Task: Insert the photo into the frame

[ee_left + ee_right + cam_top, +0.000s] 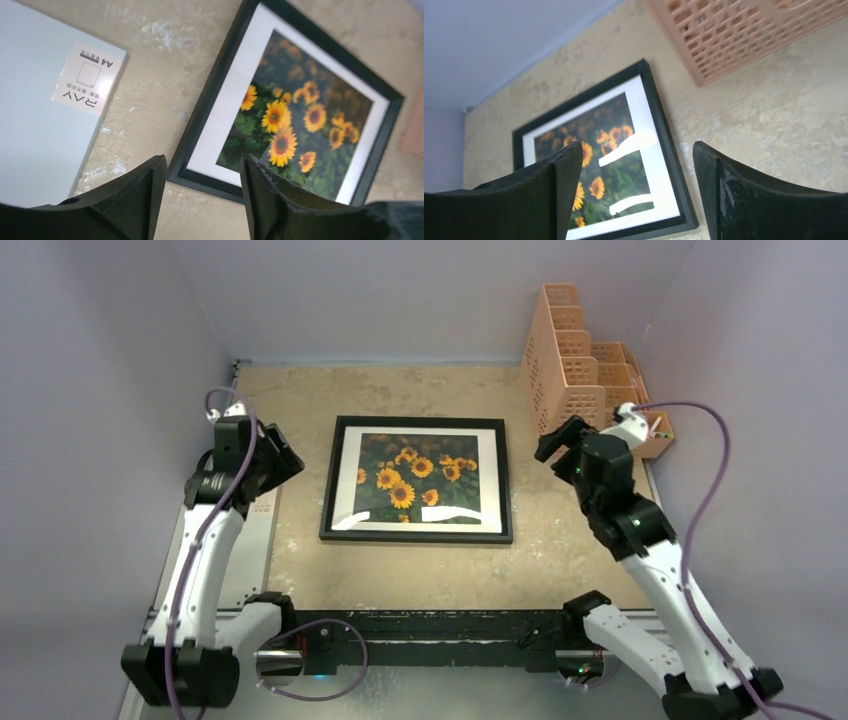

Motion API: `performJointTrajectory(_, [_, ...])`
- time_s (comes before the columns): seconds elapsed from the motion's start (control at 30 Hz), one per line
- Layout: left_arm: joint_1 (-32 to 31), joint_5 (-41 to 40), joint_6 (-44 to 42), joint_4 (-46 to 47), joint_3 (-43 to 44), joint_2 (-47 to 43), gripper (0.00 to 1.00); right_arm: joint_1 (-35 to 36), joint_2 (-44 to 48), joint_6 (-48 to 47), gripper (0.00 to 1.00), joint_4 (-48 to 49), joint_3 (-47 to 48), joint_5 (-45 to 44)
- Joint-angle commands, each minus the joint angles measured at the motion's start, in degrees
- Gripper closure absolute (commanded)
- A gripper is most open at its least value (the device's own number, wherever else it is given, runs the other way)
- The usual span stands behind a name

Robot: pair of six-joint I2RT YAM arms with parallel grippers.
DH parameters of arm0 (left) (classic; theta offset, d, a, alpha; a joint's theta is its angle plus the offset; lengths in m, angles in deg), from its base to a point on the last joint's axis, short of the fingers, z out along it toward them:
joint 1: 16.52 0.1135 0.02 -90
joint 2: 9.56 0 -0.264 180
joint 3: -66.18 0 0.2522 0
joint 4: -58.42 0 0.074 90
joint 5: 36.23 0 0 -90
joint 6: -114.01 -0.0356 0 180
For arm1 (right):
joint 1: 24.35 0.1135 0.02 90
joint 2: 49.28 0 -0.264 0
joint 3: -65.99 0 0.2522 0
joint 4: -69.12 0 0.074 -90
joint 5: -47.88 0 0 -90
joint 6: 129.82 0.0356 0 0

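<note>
The black frame (333,480) lies flat and face up in the middle of the table. The sunflower photo (418,478) sits inside it behind the glass, with white glare streaks near the front. My left gripper (283,452) is open and empty, raised to the left of the frame. My right gripper (556,442) is open and empty, raised to the right of it. The left wrist view shows the frame (200,112) and photo (295,125) past my open gripper (203,172). The right wrist view shows the frame (663,135) and photo (594,150) between my open fingers (724,190).
A peach mesh organizer (575,375) stands at the back right, close behind my right gripper; it also shows in the right wrist view (734,35). A pale board with an A4 label (40,110) lies left of the frame. Walls enclose the table on three sides.
</note>
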Motion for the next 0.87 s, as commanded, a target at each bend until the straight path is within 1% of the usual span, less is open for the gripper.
performJointTrajectory(0.0, [-0.2,-0.9,-2.4,1.5,3.5,-10.7,0.33,0.0,7.4,0.7,0.12,-10.9,6.6,-7.8])
performJointTrajectory(0.07, [-0.2,-1.0,-3.9,-0.1,6.4,-14.0,0.27,0.1,10.4,-0.3,0.03,-14.0,9.5,-7.6])
performJointTrajectory(0.1, [-0.2,-1.4,-4.3,-1.5,8.0,-15.4,0.26,0.0,11.9,-1.4,0.01,-15.3,10.6,-7.4])
performJointTrajectory(0.23, [-0.2,-1.7,-6.7,-6.9,14.2,-19.6,0.22,0.1,14.7,-3.1,0.01,-22.6,16.9,-6.3])
performJointTrajectory(0.47, [-0.2,-2.3,-5.9,-15.7,27.0,-19.9,0.21,0.0,16.2,-1.9,0.01,-34.9,26.4,-9.2])
performJointTrajectory(0.5, [-0.2,-3.1,-5.6,-16.6,28.3,-19.9,0.21,0.0,16.5,-2.3,0.01,-35.6,27.2,-10.0])
performJointTrajectory(0.57, [-0.2,-4.9,-4.3,-18.9,30.7,-20.3,0.21,0.0,17.7,-3.9,0.01,-35.9,28.0,-8.6])
performJointTrajectory(0.73, [-0.2,-5.5,-3.6,-20.8,31.3,-22.2,0.19,0.0,20.7,-3.7,0.01,-35.9,28.9,-5.2])
performJointTrajectory(0.83, [-0.2,-5.8,-4.5,-22.5,31.7,-22.5,0.18,0.0,20.8,-3.5,0.01,-35.8,28.5,-4.2])
